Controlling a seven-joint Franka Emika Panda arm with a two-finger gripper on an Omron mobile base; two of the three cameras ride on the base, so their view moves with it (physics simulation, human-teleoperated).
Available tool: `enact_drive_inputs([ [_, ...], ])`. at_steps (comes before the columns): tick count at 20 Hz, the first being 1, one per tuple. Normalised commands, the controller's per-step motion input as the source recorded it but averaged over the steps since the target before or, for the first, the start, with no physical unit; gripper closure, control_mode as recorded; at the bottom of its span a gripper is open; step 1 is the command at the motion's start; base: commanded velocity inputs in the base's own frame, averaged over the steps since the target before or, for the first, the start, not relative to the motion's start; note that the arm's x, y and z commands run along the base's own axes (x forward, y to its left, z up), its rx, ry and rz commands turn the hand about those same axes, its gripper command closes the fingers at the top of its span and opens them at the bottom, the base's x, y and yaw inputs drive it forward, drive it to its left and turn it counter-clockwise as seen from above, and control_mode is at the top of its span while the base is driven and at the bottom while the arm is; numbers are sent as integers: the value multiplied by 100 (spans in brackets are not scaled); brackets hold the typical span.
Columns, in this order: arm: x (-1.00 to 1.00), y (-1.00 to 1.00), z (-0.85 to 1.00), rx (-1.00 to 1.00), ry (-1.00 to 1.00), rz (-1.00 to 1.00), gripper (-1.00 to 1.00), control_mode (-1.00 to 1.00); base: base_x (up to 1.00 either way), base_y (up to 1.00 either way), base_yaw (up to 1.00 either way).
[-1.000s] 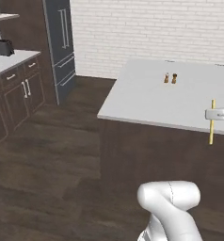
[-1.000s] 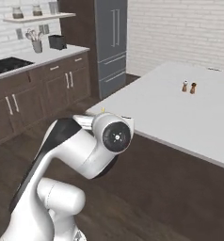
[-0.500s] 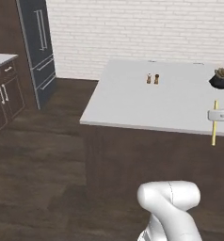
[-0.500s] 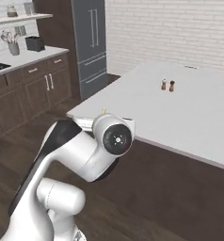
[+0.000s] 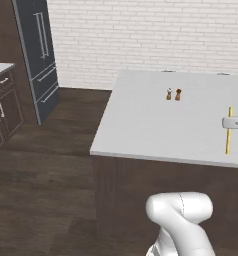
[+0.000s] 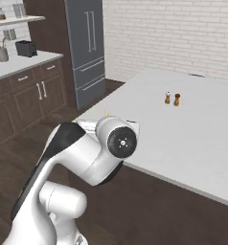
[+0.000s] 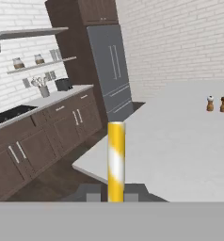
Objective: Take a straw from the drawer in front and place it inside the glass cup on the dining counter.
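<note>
Your tool [image 7: 112,196] is clenched on the straw [image 7: 116,160], held upright in front of the table's near edge, well away from two small shakers [image 5: 173,94].

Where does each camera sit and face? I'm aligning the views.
Left base view: behind-left, over the white slab dining counter; arm lower right, gripper holding a thin yellow straw.
Right base view: behind-right, same counter; arm lower left.
Hand view: on the hand, along the straw toward a grey fridge.
Shared: two small shakers.
</note>
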Motion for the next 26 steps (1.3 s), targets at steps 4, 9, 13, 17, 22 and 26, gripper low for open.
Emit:
enact_drive_inputs([
  [4,0,0,0,0,0,0,100,100,47,74,0],
  [9,0,0,0,0,0,0,100,100,29,91,0],
  [13,0,0,0,0,0,0,100,100,31,95,0],
  [17,0,0,0,0,0,0,100,100,49,91,0],
  [22,0,0,0,0,0,0,100,100,57,87,0],
  [26,0,0,0,0,0,0,100,100,77,72,-1],
])
